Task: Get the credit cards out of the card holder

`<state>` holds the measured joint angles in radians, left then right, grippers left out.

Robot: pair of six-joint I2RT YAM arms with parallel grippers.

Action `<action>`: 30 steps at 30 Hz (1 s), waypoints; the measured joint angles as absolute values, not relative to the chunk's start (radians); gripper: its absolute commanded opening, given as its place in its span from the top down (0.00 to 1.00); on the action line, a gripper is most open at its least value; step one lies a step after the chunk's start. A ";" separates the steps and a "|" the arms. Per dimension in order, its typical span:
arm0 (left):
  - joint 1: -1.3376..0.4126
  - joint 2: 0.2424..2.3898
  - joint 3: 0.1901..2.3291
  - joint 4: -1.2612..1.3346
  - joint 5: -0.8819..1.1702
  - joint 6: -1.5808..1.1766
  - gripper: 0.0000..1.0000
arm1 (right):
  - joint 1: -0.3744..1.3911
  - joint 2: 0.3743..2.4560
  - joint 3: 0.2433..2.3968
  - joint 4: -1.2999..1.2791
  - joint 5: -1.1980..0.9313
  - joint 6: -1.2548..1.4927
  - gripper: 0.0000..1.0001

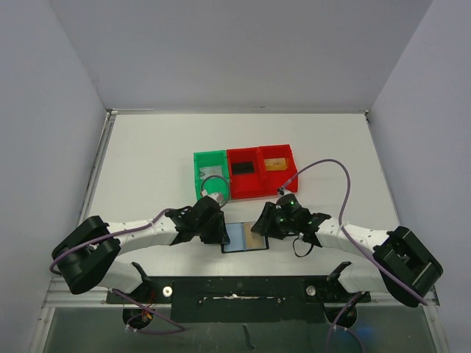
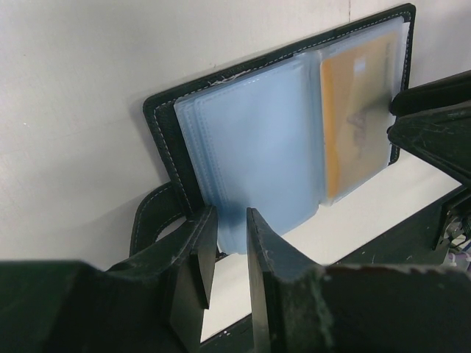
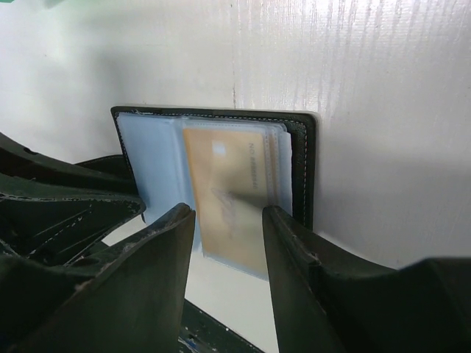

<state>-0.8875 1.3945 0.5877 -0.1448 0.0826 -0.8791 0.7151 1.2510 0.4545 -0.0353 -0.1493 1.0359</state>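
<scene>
One gold card [image 3: 228,184] is sitting in the 3 o'clock half of the open card holder [image 1: 245,237]. The holder is lying flat at 6 o'clock on the table [image 1: 147,162], just ahead of the arm bases.

We are seeing the left gripper [image 2: 229,220] at the holder's 9 o'clock side. Its jaws are nearly together, clamping the near edge of the clear plastic sleeves. The right gripper [image 3: 228,213] is sitting at 3 o'clock with jaws apart, straddling the gold card's near edge and not pinching it yet.

The green bin [image 1: 200,158] and the red bin [image 1: 257,193] are standing at 12 o'clock from the holder, with a black card [image 1: 243,168] lying in the red one.

Risks, as we are judging them:
- The right jaws could be closing on sleeve and card together, so the pull lifts the pocket and the card goes nowhere.
- The left hold is looking thin, so a hard tug could be dragging the whole holder toward 3 o'clock.
- A shallow pinch could be slipping off the slick card.
</scene>
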 measured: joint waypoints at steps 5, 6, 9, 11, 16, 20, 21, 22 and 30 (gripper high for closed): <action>-0.888 1.394 0.588 -0.145 0.083 -0.879 0.77 | 0.715 1.277 0.468 -0.033 -0.150 1.029 0.56; -0.888 1.394 0.588 -0.145 0.083 -0.879 0.77 | 0.715 1.283 0.471 -0.031 -0.150 1.028 0.56; -0.888 1.394 0.588 -0.145 0.083 -0.879 0.77 | 0.715 1.293 0.476 -0.020 -0.152 1.028 0.54; -0.888 1.394 0.588 -0.145 0.083 -0.879 0.77 | 0.715 1.295 0.476 -0.014 -0.155 1.029 0.53; -0.888 1.394 0.588 -0.145 0.083 -0.879 0.77 | 0.715 1.298 0.477 -0.007 -0.159 1.028 0.53; -0.888 1.394 0.588 -0.145 0.083 -0.879 0.78 | 0.722 1.300 0.507 -0.067 -0.135 1.011 0.53; -0.888 1.394 0.588 -0.145 0.083 -0.879 0.78 | 0.723 1.301 0.516 -0.085 -0.130 1.002 0.53; -0.888 1.394 0.588 -0.145 0.083 -0.879 0.78 | 0.727 1.301 0.525 -0.100 -0.124 0.996 0.53; -0.888 1.394 0.588 -0.145 0.083 -0.878 0.78 | 0.752 1.345 0.575 -0.160 -0.088 0.964 0.55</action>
<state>-0.8875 1.3945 0.5877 -0.1452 0.0826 -0.8780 0.7521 1.3449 0.5747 -0.1600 -0.0883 0.9638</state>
